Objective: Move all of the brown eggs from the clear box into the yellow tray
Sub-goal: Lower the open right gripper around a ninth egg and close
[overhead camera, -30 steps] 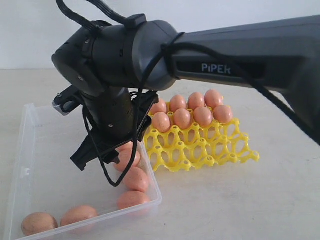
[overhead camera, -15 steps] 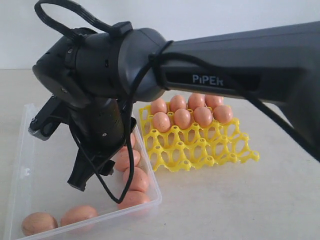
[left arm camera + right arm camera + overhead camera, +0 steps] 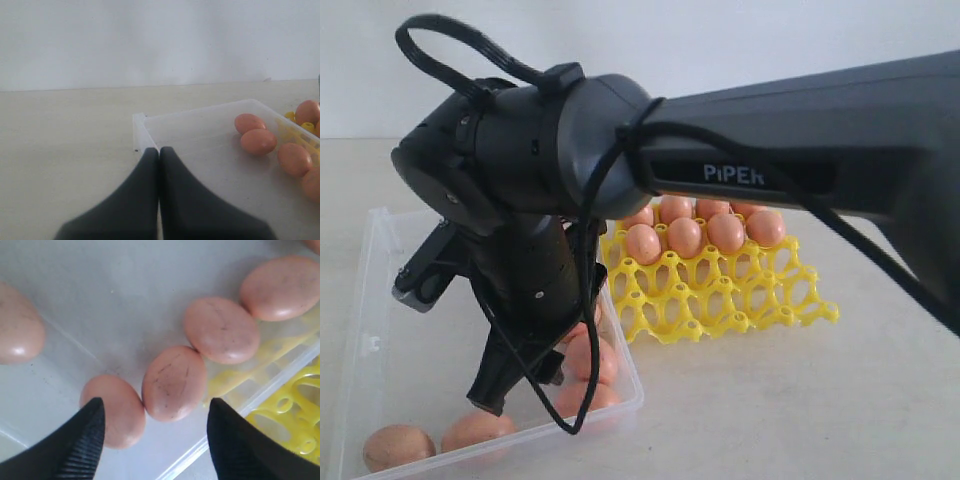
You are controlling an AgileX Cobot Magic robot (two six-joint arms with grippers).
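Smooth oval brown eggs (image 3: 173,383) (faintly speckled)

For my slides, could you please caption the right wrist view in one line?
Open fingers of the right gripper poised over brown eggs in the clear box, yellow tray alongside.

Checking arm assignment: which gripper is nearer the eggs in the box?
Right. The right gripper hangs open just above the eggs; left gripper sits shut near the clear box corner.

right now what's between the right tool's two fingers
Nothing; two brown eggs, touching each other on the floor of the clear box, sit below the open right tool. The right wrist view shows it.
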